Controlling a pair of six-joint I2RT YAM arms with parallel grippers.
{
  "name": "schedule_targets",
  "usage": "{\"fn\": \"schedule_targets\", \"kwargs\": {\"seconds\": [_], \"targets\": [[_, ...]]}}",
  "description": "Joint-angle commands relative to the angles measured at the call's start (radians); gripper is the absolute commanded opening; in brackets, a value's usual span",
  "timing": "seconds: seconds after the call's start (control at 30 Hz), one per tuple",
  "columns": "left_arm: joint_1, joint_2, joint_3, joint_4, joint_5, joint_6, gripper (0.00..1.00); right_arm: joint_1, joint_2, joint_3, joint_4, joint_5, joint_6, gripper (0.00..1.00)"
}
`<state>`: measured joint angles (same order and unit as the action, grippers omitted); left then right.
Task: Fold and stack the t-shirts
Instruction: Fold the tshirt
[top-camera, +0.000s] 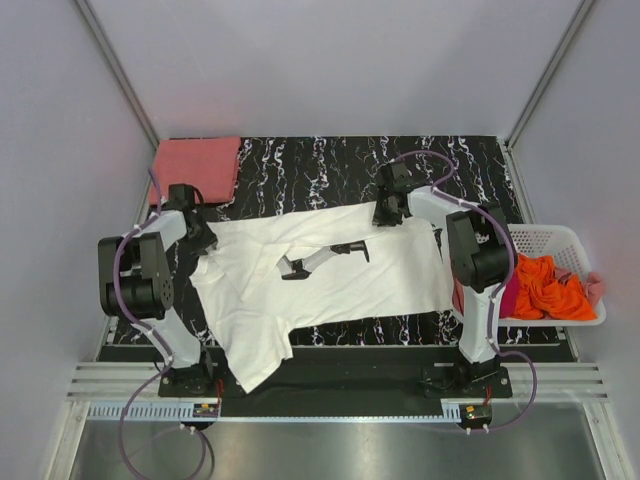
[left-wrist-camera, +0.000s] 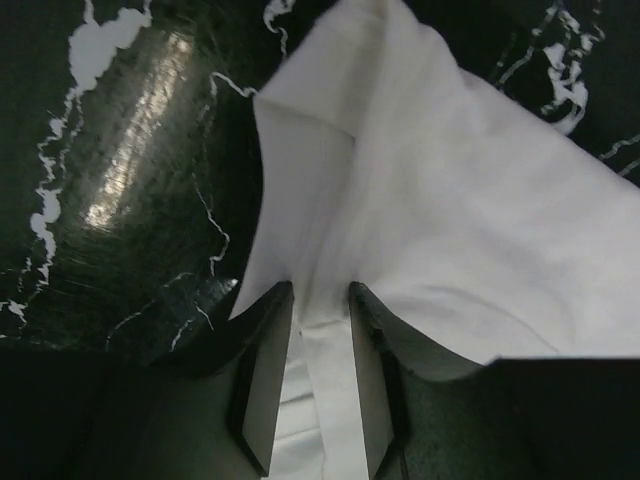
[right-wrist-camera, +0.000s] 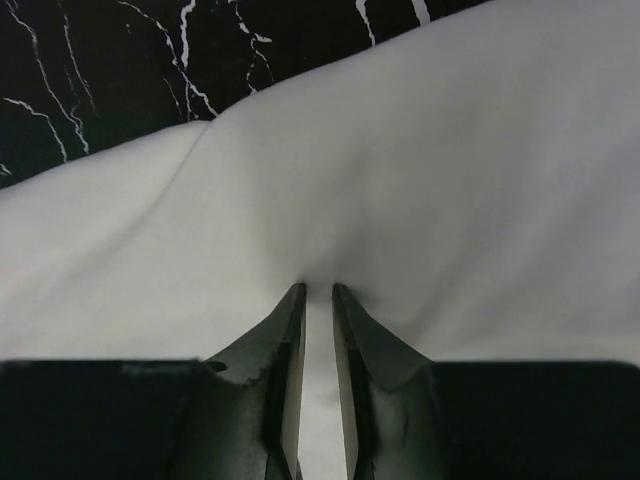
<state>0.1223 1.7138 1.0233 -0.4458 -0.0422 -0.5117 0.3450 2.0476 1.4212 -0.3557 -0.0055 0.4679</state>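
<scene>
A cream-white t-shirt (top-camera: 330, 275) lies spread and rumpled across the black marbled table (top-camera: 330, 165), one part hanging over the near edge. My left gripper (top-camera: 205, 243) is at the shirt's left end, part open around a fold of its cloth (left-wrist-camera: 322, 300). My right gripper (top-camera: 385, 215) is at the shirt's far right edge, shut on a pinch of the cloth (right-wrist-camera: 318, 290). A folded salmon-pink t-shirt (top-camera: 195, 167) lies at the far left corner. Orange (top-camera: 550, 285) and magenta (top-camera: 510, 296) t-shirts lie crumpled in the basket.
A white slatted plastic basket (top-camera: 560, 240) stands off the table's right edge, beside the right arm. The grey walls of the enclosure close in the back and both sides. A metal rail (top-camera: 320, 385) runs along the near edge.
</scene>
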Motion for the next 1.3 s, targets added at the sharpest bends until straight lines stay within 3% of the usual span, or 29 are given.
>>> {"fn": "schedule_targets", "kwargs": {"seconds": [0.0,0.3,0.57,0.7,0.87,0.97,1.1,1.27], "targets": [[0.014,0.05,0.052,0.015,-0.079,0.036,0.37,-0.035,0.023,0.009,-0.078,0.125,-0.034,0.25],[0.008,0.139,0.132,0.002,-0.056,0.041,0.37,-0.08,-0.007,-0.057,-0.091,0.194,-0.035,0.25],[-0.015,0.156,0.285,-0.05,-0.06,0.085,0.38,-0.087,-0.021,0.007,-0.055,0.111,-0.054,0.29],[-0.015,-0.006,0.23,-0.08,-0.087,0.036,0.4,-0.086,-0.128,0.005,-0.058,0.084,-0.045,0.31],[-0.013,-0.262,0.11,-0.137,-0.048,-0.233,0.41,-0.086,-0.243,-0.027,-0.06,0.012,0.001,0.33],[-0.03,-0.365,0.063,-0.198,-0.019,-0.274,0.43,-0.083,-0.303,-0.063,-0.058,-0.025,0.009,0.33],[-0.189,-0.463,0.035,-0.416,-0.258,-0.254,0.46,-0.081,-0.394,-0.12,-0.06,-0.034,0.0,0.33],[-0.328,-0.666,-0.162,-0.539,-0.231,-0.361,0.44,-0.083,-0.487,-0.166,-0.068,-0.06,-0.003,0.34]]}}
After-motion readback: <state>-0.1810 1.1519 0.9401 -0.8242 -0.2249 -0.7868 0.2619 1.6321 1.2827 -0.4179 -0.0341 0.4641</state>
